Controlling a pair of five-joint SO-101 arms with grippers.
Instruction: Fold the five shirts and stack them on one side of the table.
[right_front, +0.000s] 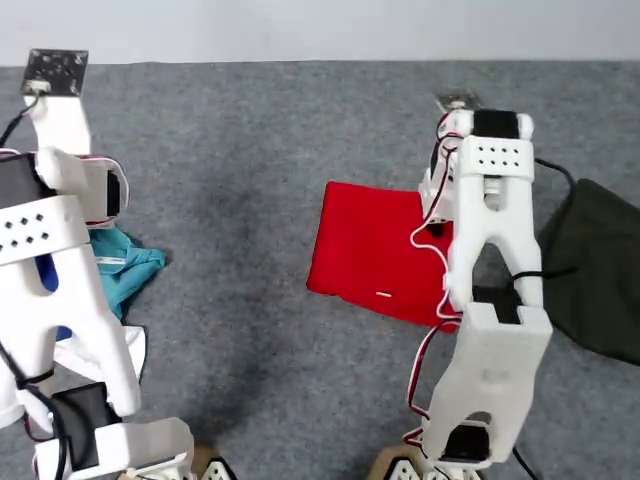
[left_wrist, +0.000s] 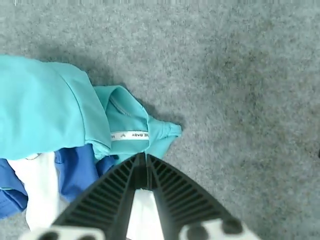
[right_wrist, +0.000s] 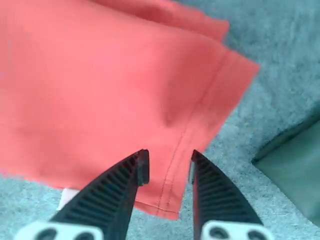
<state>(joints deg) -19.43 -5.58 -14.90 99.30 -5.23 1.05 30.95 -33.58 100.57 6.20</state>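
A folded red shirt (right_front: 370, 250) lies on the grey table near the middle. My right gripper (right_wrist: 167, 165) hovers open just above the red shirt (right_wrist: 100, 90) near its hemmed corner, nothing between the fingers. A teal shirt (right_front: 125, 268) lies crumpled at the table's left, under the left arm. My left gripper (left_wrist: 145, 159) is shut with nothing in it, well above the teal shirt (left_wrist: 55, 105). Blue cloth (left_wrist: 75, 172) and white cloth (left_wrist: 40, 190) lie bunched beside the teal one. A dark green shirt (right_front: 595, 265) rests at the right edge.
Grey carpet-like table surface (right_front: 230, 150) stretches open between the two arms and toward the far side. The dark green shirt (right_wrist: 295, 175) lies close beside the red one's corner.
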